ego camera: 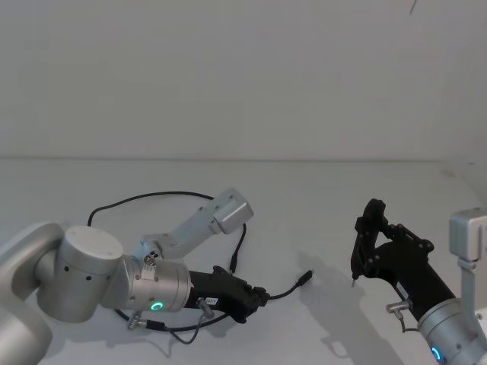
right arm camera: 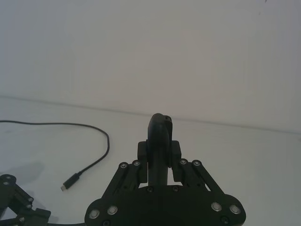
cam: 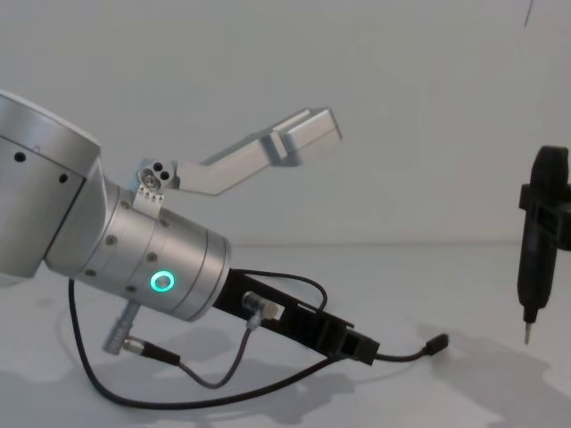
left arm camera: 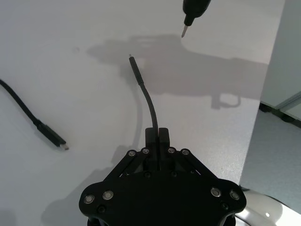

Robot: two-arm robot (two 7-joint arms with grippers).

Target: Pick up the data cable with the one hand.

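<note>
**Head view.** The left gripper (ego camera: 257,295) lies low over the white worktop (ego camera: 327,198) at lower left, its fingers pinched shut on the black cable (ego camera: 152,195). From the fingers a short length runs on to a plug (ego camera: 307,277). The rest loops back behind the arm and ends in a second plug (ego camera: 234,265), which lies near the gripper. The right gripper (ego camera: 373,232) stands at the right, well apart, clamped on a slim black tool (ego camera: 358,255) that points down.

**Left wrist view.** The left gripper (left arm camera: 157,131) has both fingers pressed together. The cable (left arm camera: 149,103) rises from between them and curves to its plug (left arm camera: 134,68). The tool's metal tip (left arm camera: 184,30) hangs near that plug, not touching it. The second plug (left arm camera: 51,135) rests on the worktop off to one side.

**Right wrist view.** The right gripper (right arm camera: 159,143) is closed on the tool (right arm camera: 160,123), which is seated between its fingers. Beyond it the cable (right arm camera: 47,124) curves across the worktop to a plug (right arm camera: 71,181).

**Chest view.** The left gripper (cam: 357,346) is angled down toward the worktop. The cable (cam: 406,356) leaves its closed fingers and ends in the plug (cam: 437,342). The tool (cam: 535,241) stands upright at the right edge, its tip (cam: 525,335) held clear of the plug.
</note>
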